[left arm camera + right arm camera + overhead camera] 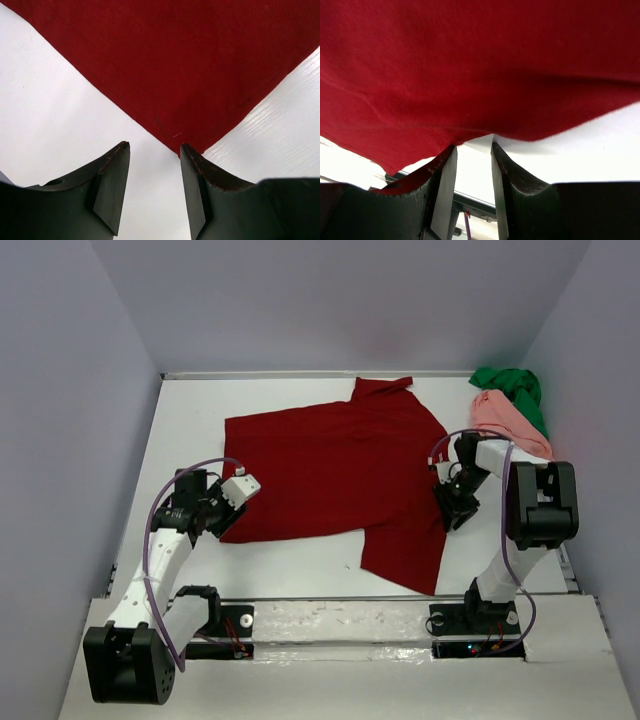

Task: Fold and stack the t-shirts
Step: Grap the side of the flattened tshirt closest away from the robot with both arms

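At the centre of the table (190,410), the dark red shirt (330,470) lay spread flat. Its long axis ran from 9 o'clock to 3 o'clock in the overhead view, with one sleeve pointing to 12 o'clock and the other to 6 o'clock. The pink shirt (505,418) and the green shirt (512,386) lay bunched together in the far corner at 2 o'clock, well apart from both grippers.

The left gripper (152,146) stood at the shirt's 8 o'clock corner. In its wrist view the cloth lay at 12 o'clock. The point of that corner reached down to the jaw tips and met the tip of the right-hand finger (200,175). The jaws stood apart with bare table between them, and nothing was clamped.

The right gripper (472,146) stood at the shirt's 4 o'clock edge, beside the near sleeve. In its wrist view the cloth also lay at 12 o'clock. The edge of the cloth lay just beyond the tip of the left-hand finger (445,185). The jaws were apart with a narrower gap, white table showed through it, and no cloth was pinched.

Each arm was nearest to its own end of the shirt. Judged from this layout, the next move required each gripper to advance toward 12 o'clock in its own view, so that the cloth edge entered the gap before closing.
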You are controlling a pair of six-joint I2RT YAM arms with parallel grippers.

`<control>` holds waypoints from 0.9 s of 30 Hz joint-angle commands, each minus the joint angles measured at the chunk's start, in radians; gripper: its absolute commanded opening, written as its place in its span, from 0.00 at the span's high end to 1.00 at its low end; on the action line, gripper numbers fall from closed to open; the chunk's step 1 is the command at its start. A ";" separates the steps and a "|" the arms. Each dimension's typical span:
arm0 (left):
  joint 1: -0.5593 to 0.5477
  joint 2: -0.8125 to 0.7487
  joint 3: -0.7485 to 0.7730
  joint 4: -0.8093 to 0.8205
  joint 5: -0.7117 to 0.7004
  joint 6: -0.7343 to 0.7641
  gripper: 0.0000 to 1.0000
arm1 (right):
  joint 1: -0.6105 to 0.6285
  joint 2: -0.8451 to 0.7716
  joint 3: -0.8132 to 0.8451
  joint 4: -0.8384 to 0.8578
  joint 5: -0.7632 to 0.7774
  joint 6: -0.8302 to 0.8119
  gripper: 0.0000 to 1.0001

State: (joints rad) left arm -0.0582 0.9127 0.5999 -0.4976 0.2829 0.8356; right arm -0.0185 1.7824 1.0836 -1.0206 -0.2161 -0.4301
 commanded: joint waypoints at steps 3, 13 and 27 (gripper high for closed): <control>-0.006 -0.001 -0.002 0.002 -0.019 -0.009 0.44 | 0.014 0.008 0.045 -0.006 -0.028 -0.021 0.61; -0.005 -0.009 0.000 0.005 -0.008 -0.009 0.44 | 0.023 -0.110 0.052 -0.105 -0.016 -0.047 0.60; -0.006 -0.018 -0.008 0.008 -0.008 -0.006 0.44 | 0.023 -0.072 0.032 -0.099 -0.020 -0.052 0.60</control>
State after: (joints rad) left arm -0.0593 0.9123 0.5995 -0.4976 0.2764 0.8345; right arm -0.0048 1.6894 1.1080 -1.1156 -0.2283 -0.4675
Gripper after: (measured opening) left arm 0.561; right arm 0.395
